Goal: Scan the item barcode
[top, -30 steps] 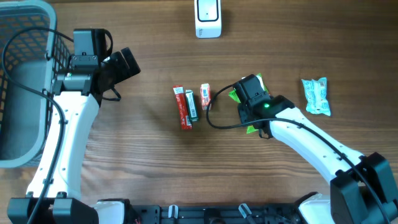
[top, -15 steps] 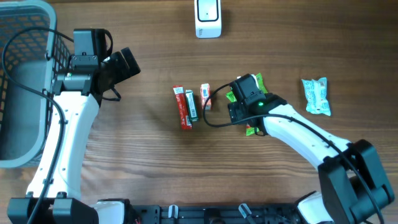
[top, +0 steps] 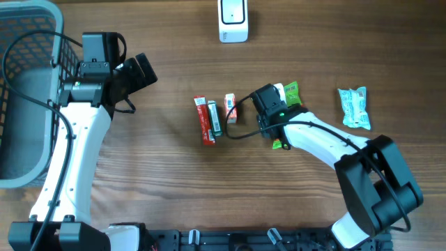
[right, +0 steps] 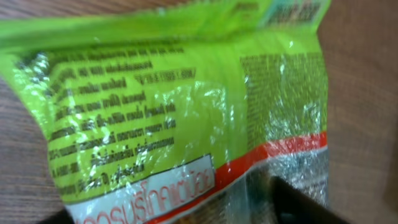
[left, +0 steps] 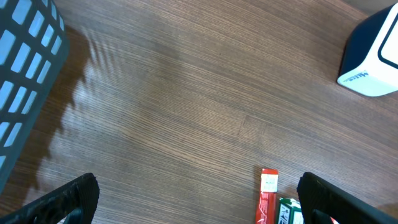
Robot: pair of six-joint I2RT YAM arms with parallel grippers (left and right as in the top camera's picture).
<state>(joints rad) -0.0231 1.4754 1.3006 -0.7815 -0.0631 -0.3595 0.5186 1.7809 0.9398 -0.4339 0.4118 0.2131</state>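
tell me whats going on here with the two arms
The right claw is down on the green snack packet, which fills its wrist camera; whether it has a grip is unclear. The left claw hangs open and empty beside the basket. The white scanner sits apart at the table's far side, with no item held up to it yet.

White links, black joints and cables; right arm [top: 327, 143] shows a green light [top: 281, 113]
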